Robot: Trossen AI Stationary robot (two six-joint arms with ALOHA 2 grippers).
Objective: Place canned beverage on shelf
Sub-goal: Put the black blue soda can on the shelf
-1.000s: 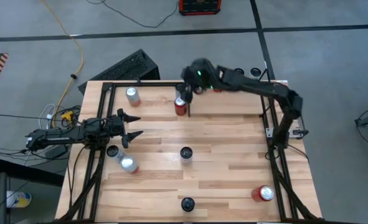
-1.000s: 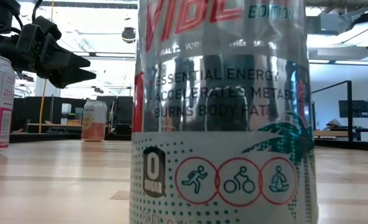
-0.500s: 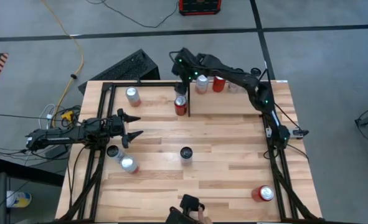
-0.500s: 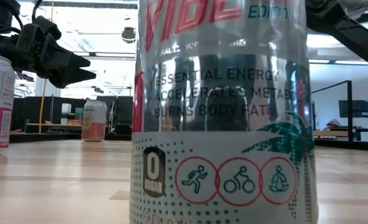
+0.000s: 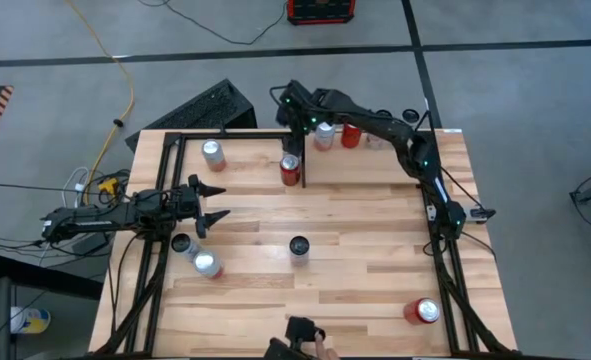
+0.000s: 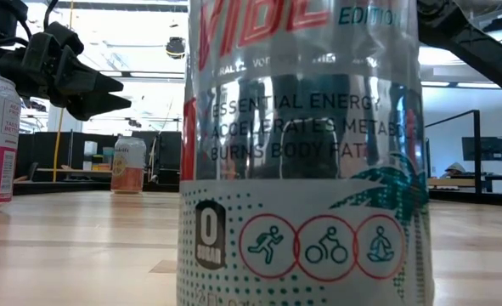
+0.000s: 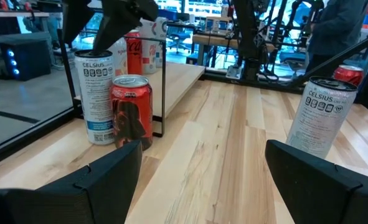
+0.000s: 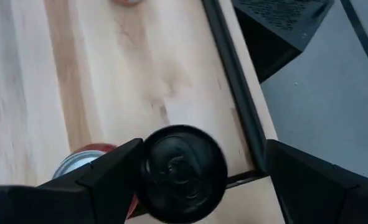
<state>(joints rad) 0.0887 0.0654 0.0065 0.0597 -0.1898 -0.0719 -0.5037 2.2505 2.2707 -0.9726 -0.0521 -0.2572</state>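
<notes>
Right hand (image 5: 293, 108) lifted off the red can (image 5: 290, 170) (upright by the divider), fingers wide, empty, left hand (image 5: 207, 203) wide open, empty.

Big can (image 6: 297, 153): "VIBE EDITION", "ESSENTIAL ENERGY", "BURNS BODY FAT" — and a "0"
Silver can (image 7: 320, 116): "CELSIUS"
Tall can (image 7: 94, 93): "CELSIUS"

High view looks straight down; low view sits table-level against a can (image 6: 301, 153); 2 wrist views share the shelf (image 7: 190, 74).
</notes>
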